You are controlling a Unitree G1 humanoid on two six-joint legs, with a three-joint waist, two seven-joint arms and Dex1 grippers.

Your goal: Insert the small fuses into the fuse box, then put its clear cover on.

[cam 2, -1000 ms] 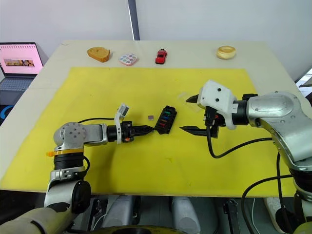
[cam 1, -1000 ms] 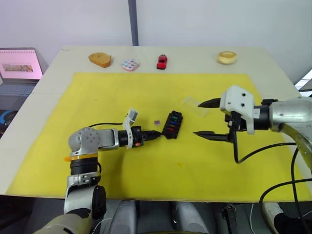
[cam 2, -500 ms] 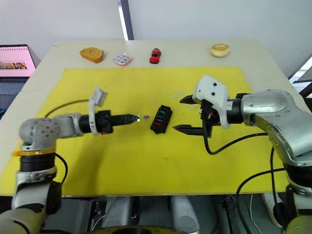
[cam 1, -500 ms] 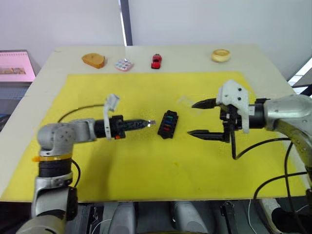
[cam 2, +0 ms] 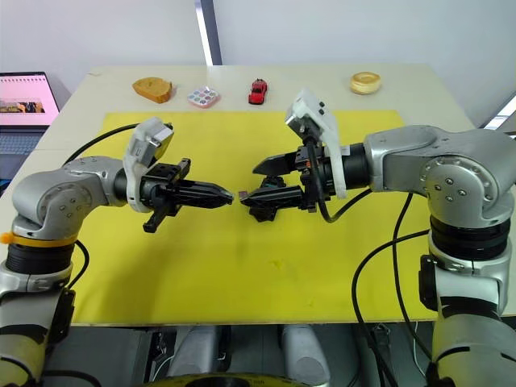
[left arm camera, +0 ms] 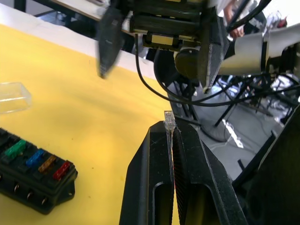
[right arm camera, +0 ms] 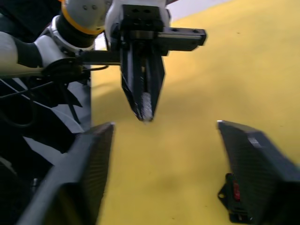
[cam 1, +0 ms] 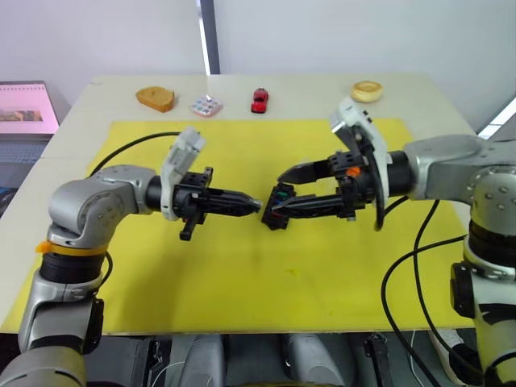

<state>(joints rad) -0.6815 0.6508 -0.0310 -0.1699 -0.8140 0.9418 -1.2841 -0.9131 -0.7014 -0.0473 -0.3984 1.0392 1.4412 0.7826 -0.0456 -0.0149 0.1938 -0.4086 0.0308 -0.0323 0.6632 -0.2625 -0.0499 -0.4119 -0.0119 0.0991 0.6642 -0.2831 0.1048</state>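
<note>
On the yellow mat (cam 1: 242,274) over the pale table, we have lifted our left gripper (cam 2: 228,194) off the surface; its fingers are pinched tight on a small greyish fuse (left arm camera: 169,121), which a second ago lay on the mat beside the fuse box (left arm camera: 33,168). Our right gripper (cam 2: 251,184), fingers spread wide and empty, has swung in from the right to face it, tip to tip, above the box. This looks to us like a handover before insertion. Green, blue, orange and red fuses already sit in the box; the clear cover (left arm camera: 11,97) lies apart on the mat.
</note>
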